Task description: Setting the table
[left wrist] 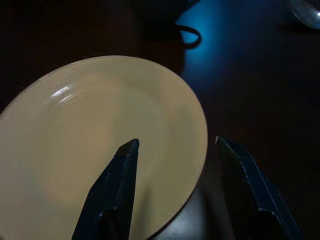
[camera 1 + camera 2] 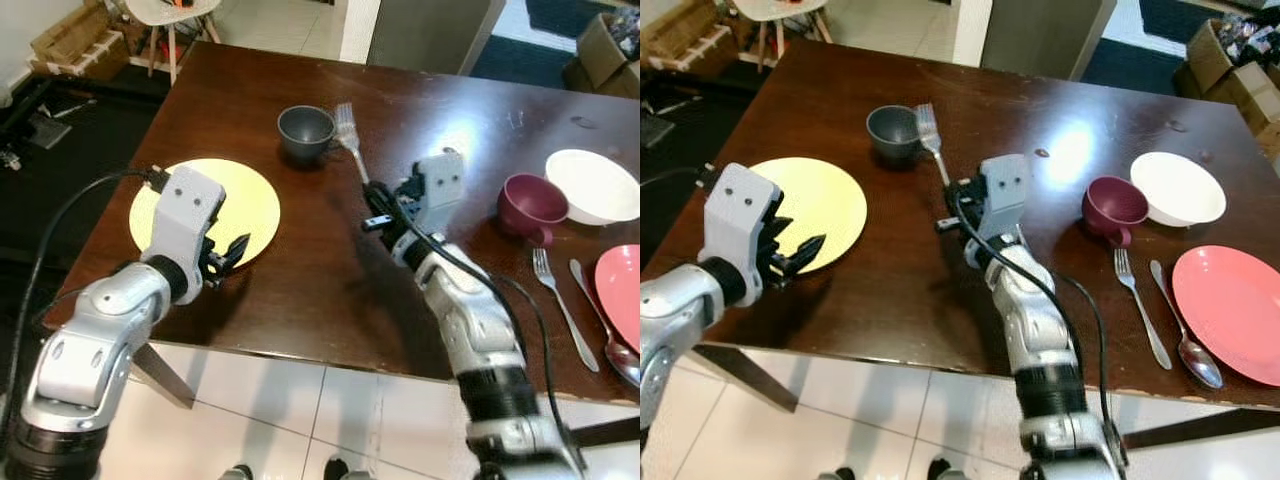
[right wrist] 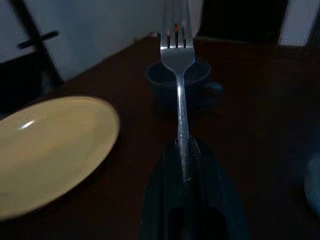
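Note:
On the dark wooden table (image 2: 300, 270) lies a yellow plate (image 2: 245, 195) at the left, with a grey cup (image 2: 306, 130) behind it. My right gripper (image 2: 378, 205) hovers over the table's middle, shut on the handle of a silver fork (image 2: 349, 135) whose tines point up and away toward the cup. The right wrist view shows the fork (image 3: 179, 90) clamped between the fingers. My left gripper (image 2: 228, 257) stands open at the plate's near right edge; the plate's rim (image 1: 197, 150) lies between its fingers (image 1: 117, 190).
At the right stand a maroon cup (image 2: 530, 205), a white bowl (image 2: 595, 185), a pink plate (image 2: 622, 285), another fork (image 2: 562, 305) and a spoon (image 2: 605, 330). A chair (image 2: 170, 15) and boxes stand beyond the table's far left. White tiled floor lies before the near edge.

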